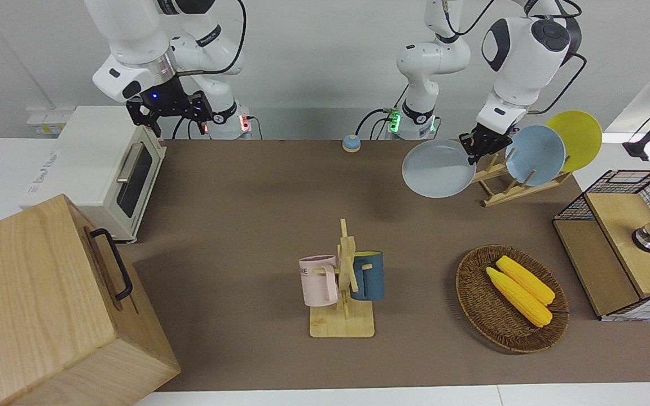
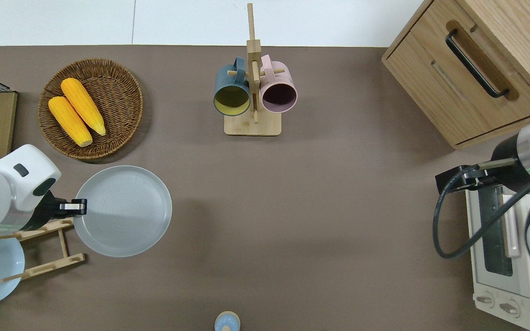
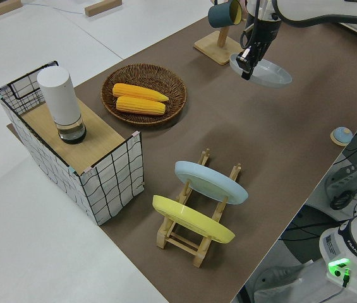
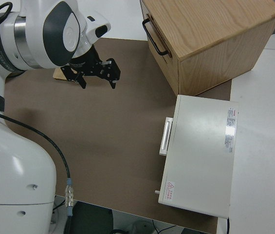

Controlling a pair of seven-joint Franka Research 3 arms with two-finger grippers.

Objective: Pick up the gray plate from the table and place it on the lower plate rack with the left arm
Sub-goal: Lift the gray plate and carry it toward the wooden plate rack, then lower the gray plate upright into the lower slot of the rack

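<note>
My left gripper (image 2: 80, 207) is shut on the rim of the gray plate (image 2: 122, 210), which hangs nearly level in the air over the table (image 1: 246, 225), just beside the lower plate rack (image 2: 48, 248). The front view shows the gray plate (image 1: 437, 168) in the left gripper (image 1: 471, 148) next to the rack (image 1: 519, 183); the left side view shows plate (image 3: 263, 72) and gripper (image 3: 246, 63) too. The rack's slots nearest the plate stand bare. The right arm is parked, its gripper (image 4: 98, 78) open.
A sky-blue plate (image 1: 535, 155) and a yellow plate (image 1: 574, 135) lean in the rack. A wicker basket (image 2: 122, 92) with two corn cobs lies farther from the robots. A mug tree (image 2: 252, 96), wooden cabinet (image 2: 476, 69), toaster oven (image 2: 504, 248) and wire crate (image 1: 624, 248) stand around.
</note>
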